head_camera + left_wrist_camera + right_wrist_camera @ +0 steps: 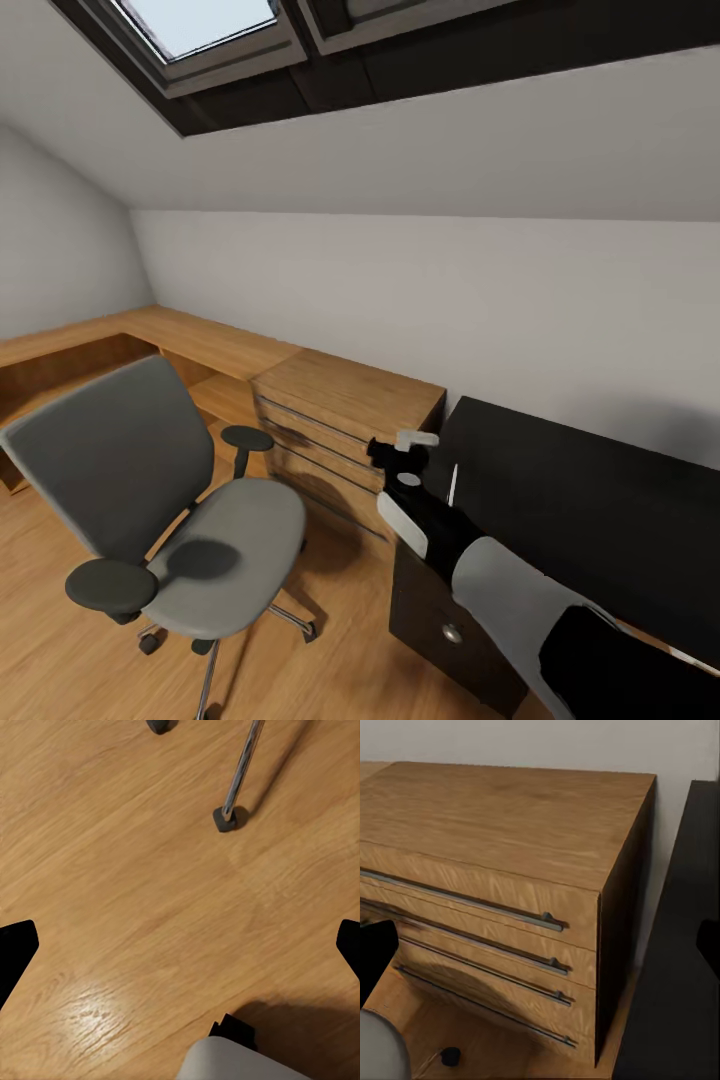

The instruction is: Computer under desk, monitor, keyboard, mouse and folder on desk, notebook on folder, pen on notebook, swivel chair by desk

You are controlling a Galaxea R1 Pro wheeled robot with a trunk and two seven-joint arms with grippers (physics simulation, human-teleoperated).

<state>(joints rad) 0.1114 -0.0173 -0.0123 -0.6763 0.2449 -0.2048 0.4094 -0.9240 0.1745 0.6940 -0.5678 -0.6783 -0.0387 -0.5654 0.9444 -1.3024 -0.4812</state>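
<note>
Progress: early by my judgement; the grey-seated swivel chair with black armrests has a bare seat, so the folder seems already off it, and where it lies cannot be told.
Chair: well apart from the glossy black surface, in front and to the left of the light oak chest of drawers; it is not yet beside the surface.
Pen: a thin silvery-white stick stands near the surface's near left corner, just beside the right arm; held or resting, I cannot tell.
Right claw: raised over the gap between chest and surface; jaw state cannot be told.
Left claw: dark fingertips spread wide, open and empty, above the wooden floor near a chrome chair leg.
Room: white sloped wall, skylight, oak bench along the far wall.
</note>
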